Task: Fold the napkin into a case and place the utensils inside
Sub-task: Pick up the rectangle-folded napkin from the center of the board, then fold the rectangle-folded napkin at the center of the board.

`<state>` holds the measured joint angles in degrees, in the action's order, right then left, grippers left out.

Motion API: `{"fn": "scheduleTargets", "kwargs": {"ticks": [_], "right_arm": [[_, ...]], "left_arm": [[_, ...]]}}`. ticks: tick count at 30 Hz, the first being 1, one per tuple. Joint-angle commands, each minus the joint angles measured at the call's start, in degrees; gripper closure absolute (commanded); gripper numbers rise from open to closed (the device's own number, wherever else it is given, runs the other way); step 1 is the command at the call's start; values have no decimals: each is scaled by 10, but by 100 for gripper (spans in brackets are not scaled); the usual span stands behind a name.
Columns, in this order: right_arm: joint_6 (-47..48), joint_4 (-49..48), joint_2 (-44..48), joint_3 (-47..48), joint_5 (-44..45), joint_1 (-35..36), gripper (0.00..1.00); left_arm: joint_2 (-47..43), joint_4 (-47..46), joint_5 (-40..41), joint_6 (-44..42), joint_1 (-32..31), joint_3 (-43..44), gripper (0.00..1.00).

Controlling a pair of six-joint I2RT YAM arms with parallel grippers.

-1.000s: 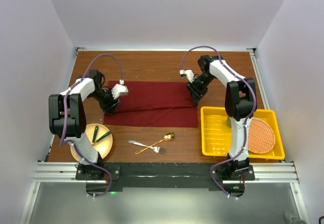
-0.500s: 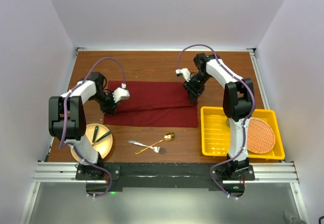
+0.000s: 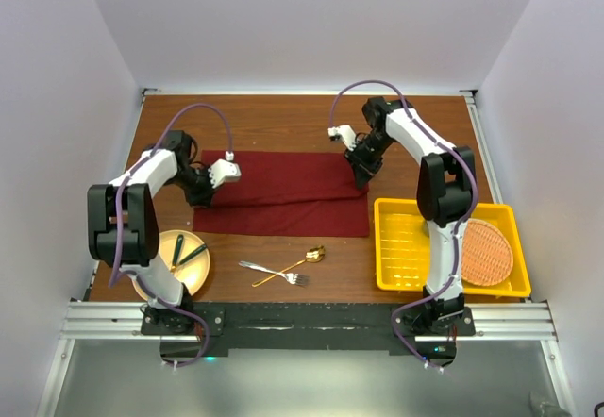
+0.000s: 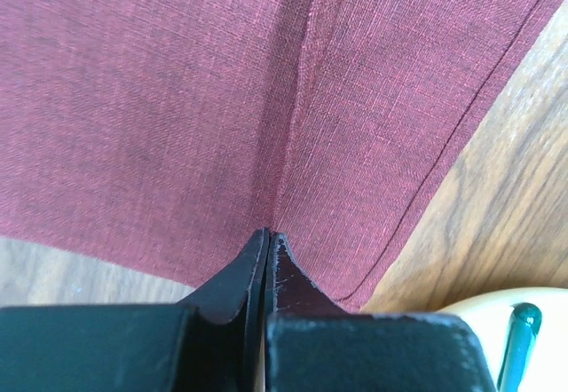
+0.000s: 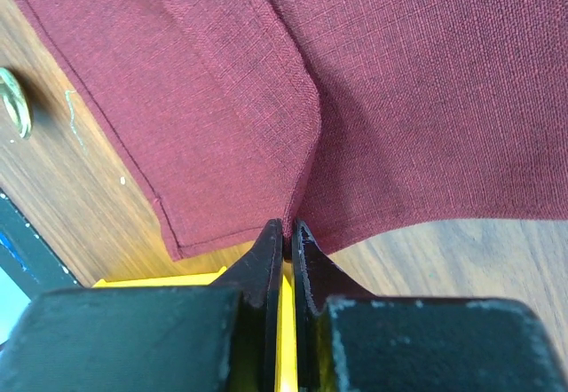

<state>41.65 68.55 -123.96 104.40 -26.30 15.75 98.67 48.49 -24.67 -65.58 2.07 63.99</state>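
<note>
Since both ends must rise together for the fold, we pinch the napkin (image 3: pixel 283 195) at its crease — left gripper (image 4: pixel 268 237) and right gripper (image 5: pixel 287 228) each clamped on cloth — lying flat beyond the spoon (image 3: pixel 307 258).

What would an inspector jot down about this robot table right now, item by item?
Surface: brown wooden table.
Job's things: maroon napkin lying flat at mid-table with a lengthwise fold. The silver fork and gold spoon lie crossed nearer the arm bases, outside the napkin.
Clutter: yellow tray holding a round orange woven mat on the right. On the left, a tan plate with green-handled cutlery.
Grippers: left gripper shut on the napkin's left end, right gripper shut on its right end.
Cables: purple cable arching over the left arm, another over the right.
Surroundings: white walls, and a metal rail under the arm bases.
</note>
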Motion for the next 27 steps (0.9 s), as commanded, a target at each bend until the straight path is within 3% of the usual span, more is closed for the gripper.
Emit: {"fn": "scheduleTargets", "kwargs": {"ticks": [1, 15, 27], "right_arm": [[14, 23, 67, 9, -16, 3, 100], [48, 11, 144, -109, -15, 7, 100], [31, -62, 142, -186, -5, 35, 100]], "left_arm": [[-45, 21, -17, -2, -2, 38, 100], [-120, 79, 20, -47, 0, 9, 100], [-91, 33, 39, -37, 3, -33, 100]]}}
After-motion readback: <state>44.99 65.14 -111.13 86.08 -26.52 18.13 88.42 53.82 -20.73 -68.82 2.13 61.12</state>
